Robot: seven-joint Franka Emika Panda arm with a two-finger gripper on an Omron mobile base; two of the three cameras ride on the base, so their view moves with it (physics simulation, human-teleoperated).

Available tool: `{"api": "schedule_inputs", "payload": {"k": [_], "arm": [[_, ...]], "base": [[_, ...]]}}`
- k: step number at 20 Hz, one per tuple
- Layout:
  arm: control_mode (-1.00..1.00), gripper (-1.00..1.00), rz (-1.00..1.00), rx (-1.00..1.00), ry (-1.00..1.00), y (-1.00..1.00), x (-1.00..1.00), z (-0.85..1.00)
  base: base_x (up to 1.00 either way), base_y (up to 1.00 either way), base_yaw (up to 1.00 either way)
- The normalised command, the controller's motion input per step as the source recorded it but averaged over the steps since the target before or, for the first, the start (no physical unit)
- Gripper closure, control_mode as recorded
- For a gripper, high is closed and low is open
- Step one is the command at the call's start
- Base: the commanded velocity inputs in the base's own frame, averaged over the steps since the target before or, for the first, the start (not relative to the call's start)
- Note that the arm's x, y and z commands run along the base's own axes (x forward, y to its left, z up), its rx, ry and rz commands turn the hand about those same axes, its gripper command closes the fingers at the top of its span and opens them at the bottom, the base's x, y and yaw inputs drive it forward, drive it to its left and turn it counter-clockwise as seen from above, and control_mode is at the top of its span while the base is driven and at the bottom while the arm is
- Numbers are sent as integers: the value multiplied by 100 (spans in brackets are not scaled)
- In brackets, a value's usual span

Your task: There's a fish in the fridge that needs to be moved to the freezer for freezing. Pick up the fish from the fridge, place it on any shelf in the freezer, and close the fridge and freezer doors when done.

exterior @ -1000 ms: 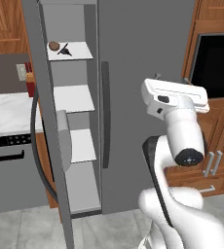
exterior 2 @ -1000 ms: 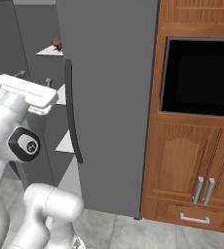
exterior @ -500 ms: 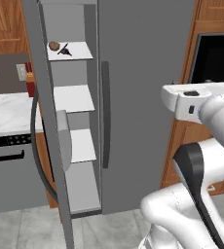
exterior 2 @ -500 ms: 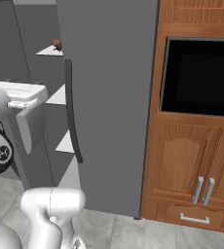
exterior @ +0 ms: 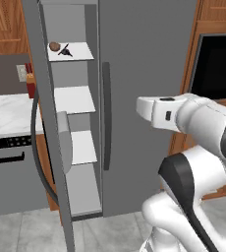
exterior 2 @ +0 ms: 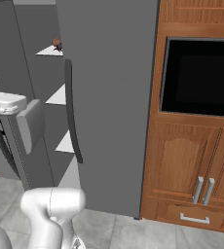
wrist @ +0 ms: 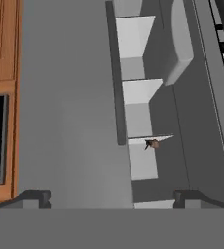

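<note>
Fish (exterior: 66, 50) lies on the top freezer shelf (exterior: 78, 51), just beside a brown lump (exterior: 54, 47). Fridge door (exterior: 144, 59) looks closed; freezer door (exterior: 46, 147) is ajar. We see the gripper (wrist: 113, 199) released, jaws wide, nothing in it, facing the unit from well apart.

Risk, as we judge it: swinging across to shut the freezer door could hook its bar handle (exterior: 36, 147) or hit the door edge and push it wider.

Versus a second ago: the arm has swung across the fridge door, with the hand turned. Fish, lump and doors unchanged.
</note>
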Motion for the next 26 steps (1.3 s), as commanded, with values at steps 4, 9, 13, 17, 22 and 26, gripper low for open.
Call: {"api": "schedule_inputs", "payload": {"k": [4, 9, 13, 17, 22, 26], "arm": [[-100, -100, -3, 11, 0, 89, -10, -61], [-100, -100, -21, 0, -1, 94, -2, -37], [-100, -100, -26, 0, -1, 85, 0, -41], [-100, -100, -25, 0, 0, 84, 8, -66], [-100, -100, -25, -1, -5, 71, 6, -65], [-100, -100, -22, -1, -6, 56, 13, -62]], "base": [[0, 0, 0], [0, 0, 0], [0, 0, 0], [0, 0, 0], [0, 0, 0], [0, 0, 0]]}}
